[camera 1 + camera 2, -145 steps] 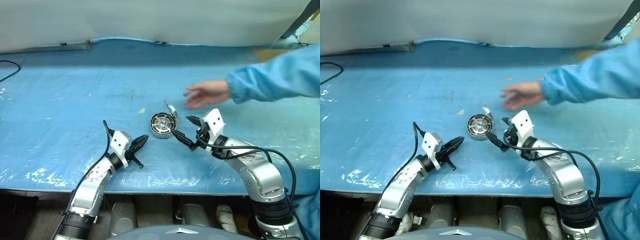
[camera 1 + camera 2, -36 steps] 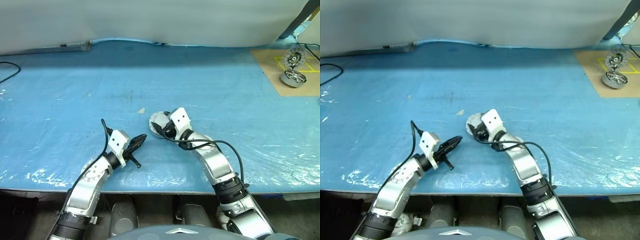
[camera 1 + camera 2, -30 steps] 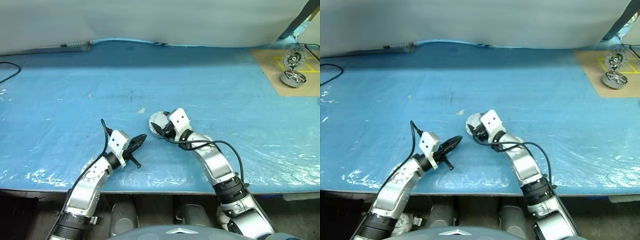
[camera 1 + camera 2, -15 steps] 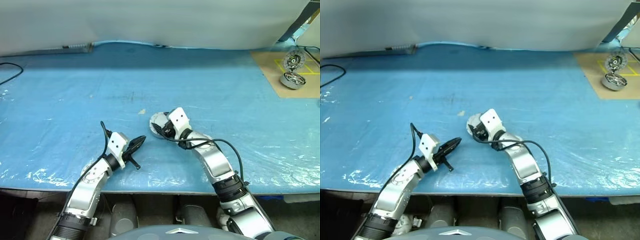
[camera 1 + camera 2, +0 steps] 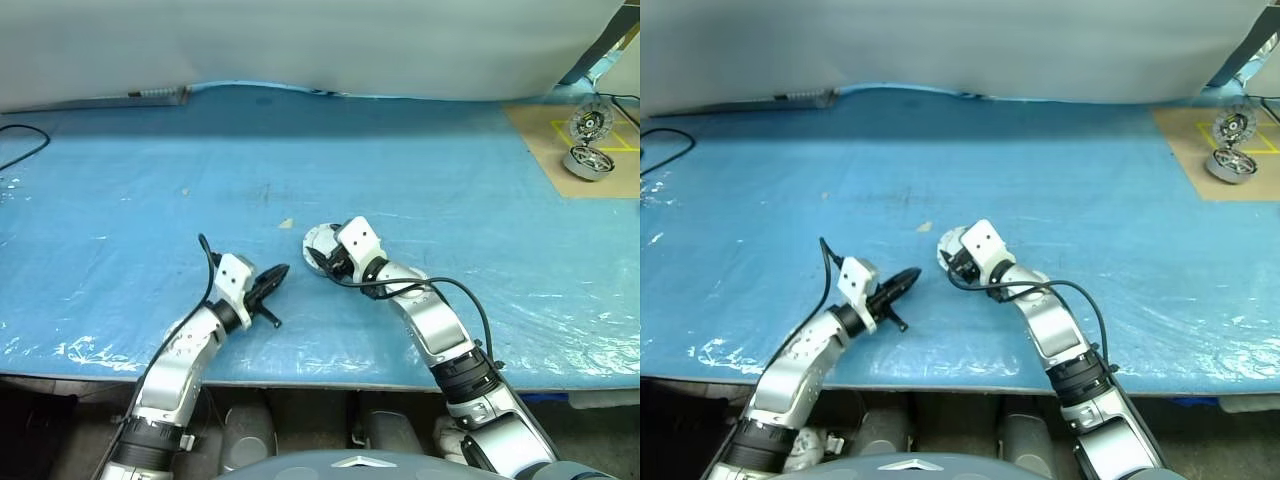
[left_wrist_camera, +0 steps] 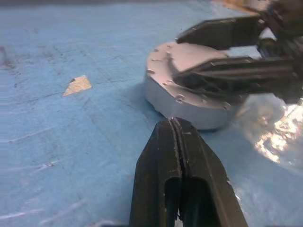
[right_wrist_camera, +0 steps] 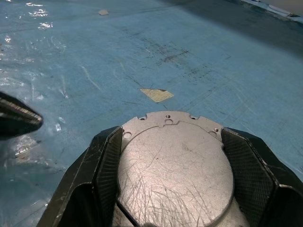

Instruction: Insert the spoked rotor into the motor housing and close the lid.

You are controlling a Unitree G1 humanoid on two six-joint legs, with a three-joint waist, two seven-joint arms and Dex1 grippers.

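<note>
- Housing, i.e. the motor housing (image 5: 322, 243), sits mid-table on the blue sheet (image 5: 130, 200), lid (image 7: 175, 163) closed on top; the right gripper (image 5: 322, 262) straddles it.
- Left wrist view: left gripper (image 6: 176, 128) pressed together, just beside the housing.
- Right wrist view: fingers (image 7: 106, 156) spread, flanking the lid; paper scrap (image 7: 156, 95) near.
</note>
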